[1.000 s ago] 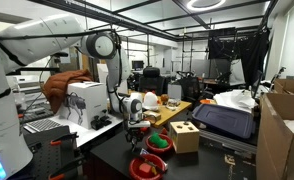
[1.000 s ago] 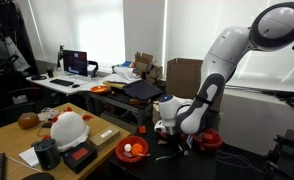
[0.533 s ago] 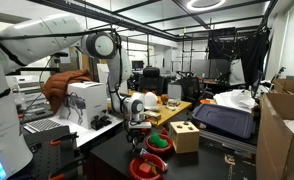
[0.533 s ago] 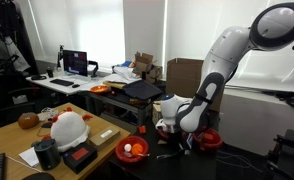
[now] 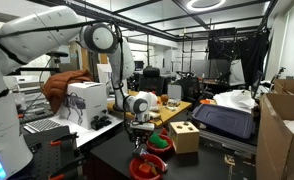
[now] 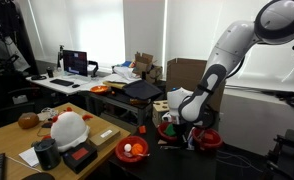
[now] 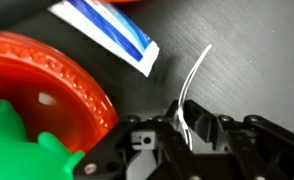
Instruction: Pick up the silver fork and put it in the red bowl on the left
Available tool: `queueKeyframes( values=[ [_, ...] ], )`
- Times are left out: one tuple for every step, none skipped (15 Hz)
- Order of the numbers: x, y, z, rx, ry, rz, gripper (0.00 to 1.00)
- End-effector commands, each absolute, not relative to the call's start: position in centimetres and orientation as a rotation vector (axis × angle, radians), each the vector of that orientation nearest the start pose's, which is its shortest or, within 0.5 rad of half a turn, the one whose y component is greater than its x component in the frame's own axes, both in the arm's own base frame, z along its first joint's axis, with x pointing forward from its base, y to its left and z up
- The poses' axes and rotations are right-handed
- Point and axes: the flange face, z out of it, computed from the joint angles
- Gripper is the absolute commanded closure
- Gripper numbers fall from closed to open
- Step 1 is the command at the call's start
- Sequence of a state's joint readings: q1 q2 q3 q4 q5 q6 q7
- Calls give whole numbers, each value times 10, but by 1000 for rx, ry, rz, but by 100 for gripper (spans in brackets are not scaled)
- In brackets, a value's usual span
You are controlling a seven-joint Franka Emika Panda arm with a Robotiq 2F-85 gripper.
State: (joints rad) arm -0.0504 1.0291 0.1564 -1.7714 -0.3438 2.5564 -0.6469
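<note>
- Wrist view: the gripper [image 7: 184, 135] is clamped on the silver fork [image 7: 194, 85]. The thin metal runs up out of the jaws over the dark table [image 7: 257, 80].
- The fork is just beside the red bowl with green pieces [image 7: 57, 90]. It is not over that bowl and not touching its rim.
- A white-and-blue packet [image 7: 107, 30] lies near the same bowl's rim, apart from the fork.
- In an exterior view the gripper [image 5: 139, 125] hangs just beside the red bowl with green pieces [image 5: 157, 142]. The tan wooden box [image 5: 184, 135] is just beside that bowl, on the side away from the gripper.
- My read of the target: the red bowl [image 6: 132, 150], orange-red inside, seen in an exterior view. The green-piece bowl is clear in that view too, and the two sit close together.
- Progress: the grasp looks done. I can't tell from the wrist view whether the fork is fully clear of the table.
- Left to do: carry the fork across to the red bowl, get it over the rim, and let go. The fork is not in any bowl yet.
- Risk, as I judge it: the nearest bowl is the wrong one, so a drop here would land in or beside the green-piece bowl.
</note>
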Motion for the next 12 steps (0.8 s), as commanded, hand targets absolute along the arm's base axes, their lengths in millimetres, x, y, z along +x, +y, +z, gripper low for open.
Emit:
queueKeyframes(
  values=[
    [570,47,5,-2702,-1322,222,97],
    [570,40,10,-2706,-1284,187,97],
    [571,32,16,-2692,-1251,140,97],
    [571,24,22,-2684,-1218,94,97],
    [572,17,28,-2664,-1194,38,97],
    [574,13,34,-2640,-1182,-8,97],
    [577,10,39,-2624,-1166,-45,97],
    [579,8,44,-2605,-1171,-80,97],
    [584,9,50,-2596,-1170,-97,97],
    [588,9,55,-2575,-1186,-116,97],
    [592,12,60,-2569,-1193,-131,97],
    [596,15,65,-2552,-1217,-145,97]
  ],
)
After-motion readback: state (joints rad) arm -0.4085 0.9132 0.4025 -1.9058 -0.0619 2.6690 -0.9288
